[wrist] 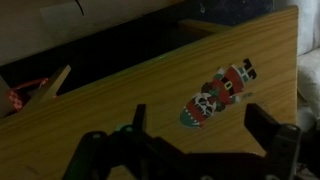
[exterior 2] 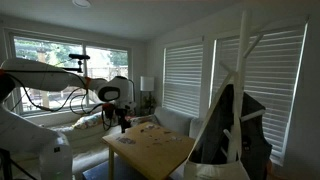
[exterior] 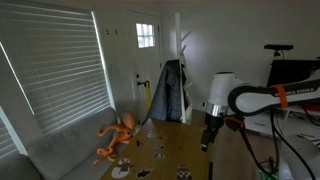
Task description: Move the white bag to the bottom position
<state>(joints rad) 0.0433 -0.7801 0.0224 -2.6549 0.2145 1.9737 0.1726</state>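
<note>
1. The gripper (wrist: 185, 150) is spread wide. In the wrist view its two dark fingers (wrist: 270, 140) stand far apart with nothing between them.
2. It hangs above the table (wrist: 120, 100) without touching it. In both exterior views it points down (exterior: 208, 140) (exterior 2: 122, 122).
3. In an exterior view the gripper is over the table's (exterior 2: 150, 152) edge nearest the arm.
4. In the wrist view a flat Santa figure (wrist: 220, 95) lies on the wood, tilted, near the table's corner at upper right and just ahead of the fingers.
5. What looks like the white bag (exterior 2: 222, 170) shows as a pale shape at the foot of the rack (exterior 2: 240, 60), below a dark coat (exterior 2: 235, 125). It is beyond the table's corner farthest from the arm and well apart from the gripper. Too little of it shows to tell how it hangs or rests.
6. In an exterior view the rack (exterior: 183, 45) stands by the door (exterior: 147, 60), past the table's far edge. No white bag can be made out there.
7. Small flat pieces (exterior: 160, 153) are scattered on the table (exterior: 170, 163). Some look like Christmas figures.
8. An orange octopus toy (exterior: 120, 135) sits on the sofa (exterior: 70, 145), beside the table's edge opposite the arm.
</note>
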